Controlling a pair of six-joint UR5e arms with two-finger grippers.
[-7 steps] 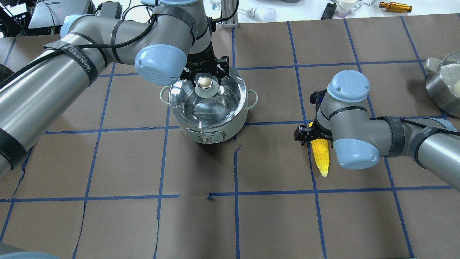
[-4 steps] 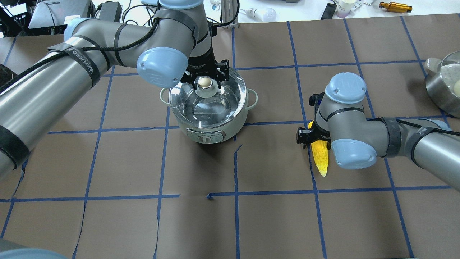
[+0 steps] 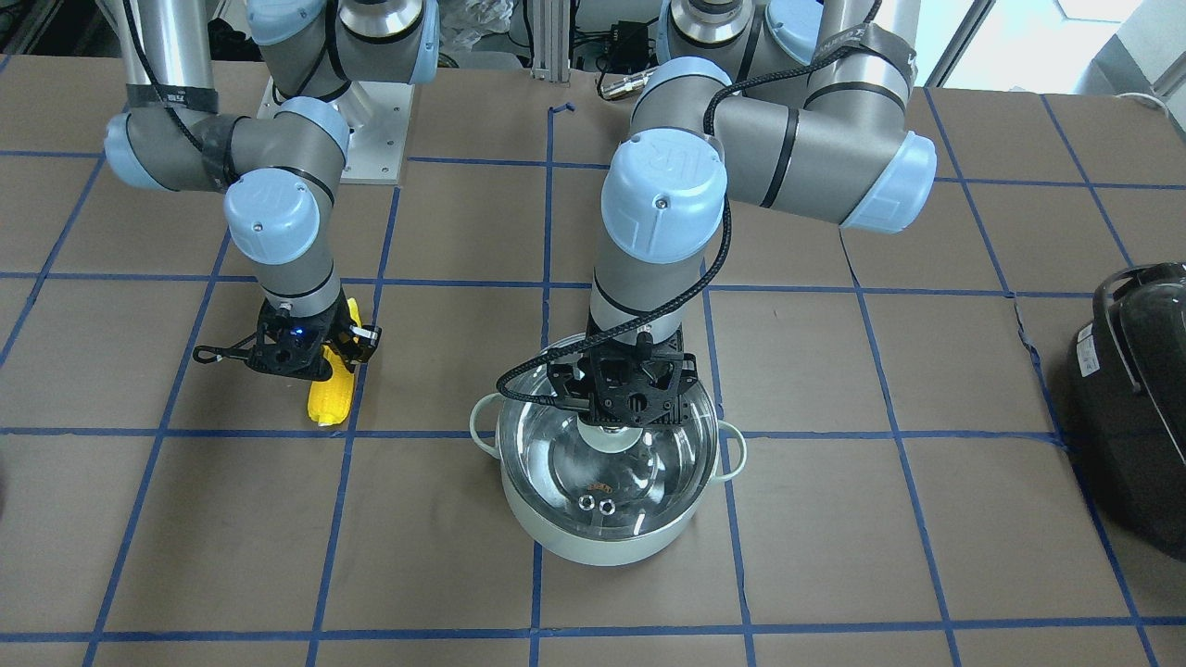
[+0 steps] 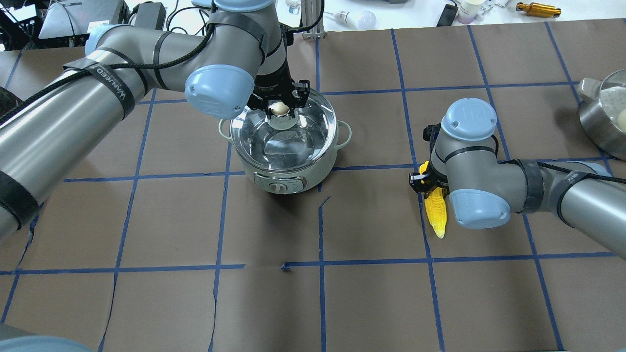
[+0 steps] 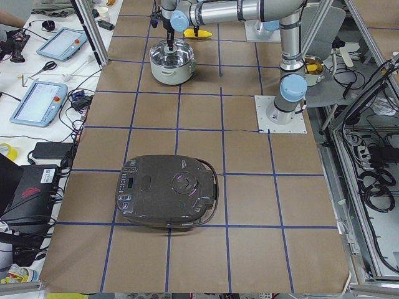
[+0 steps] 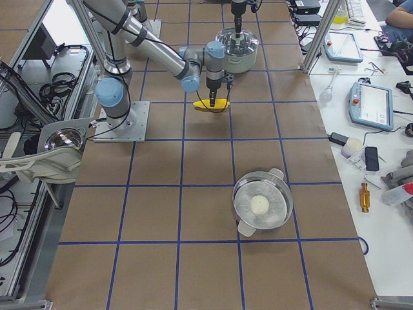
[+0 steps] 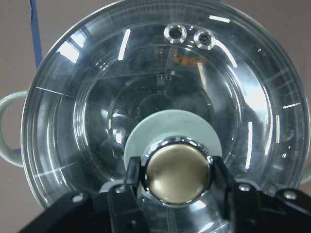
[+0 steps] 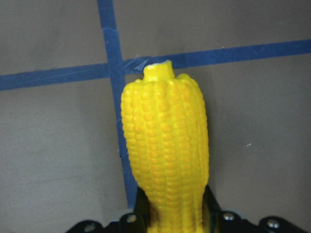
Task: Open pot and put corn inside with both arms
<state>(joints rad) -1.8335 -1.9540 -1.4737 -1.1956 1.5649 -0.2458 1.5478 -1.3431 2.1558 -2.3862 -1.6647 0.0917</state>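
Note:
The pale mint pot (image 4: 283,172) stands left of centre with its glass lid (image 4: 298,142) on it, as far as I can tell. My left gripper (image 4: 279,108) is down over the lid, its fingers (image 7: 132,180) pressed on both sides of the brass knob (image 7: 177,170). The pot also shows in the front view (image 3: 602,548). The yellow corn (image 4: 436,215) lies on the table to the right. My right gripper (image 3: 320,357) is closing on its thick end, and in the right wrist view the corn (image 8: 165,145) points away between the jaws.
A large black appliance (image 3: 1135,398) sits at the table's left end. A steel pan holding a white ball (image 4: 606,117) stands at the right edge. Blue tape lines cross the brown table cover (image 4: 371,293).
My left gripper has sunk lower around the lid knob and its fingers have drawn in. My right gripper's fingers have closed in on the corn, which shifted slightly.

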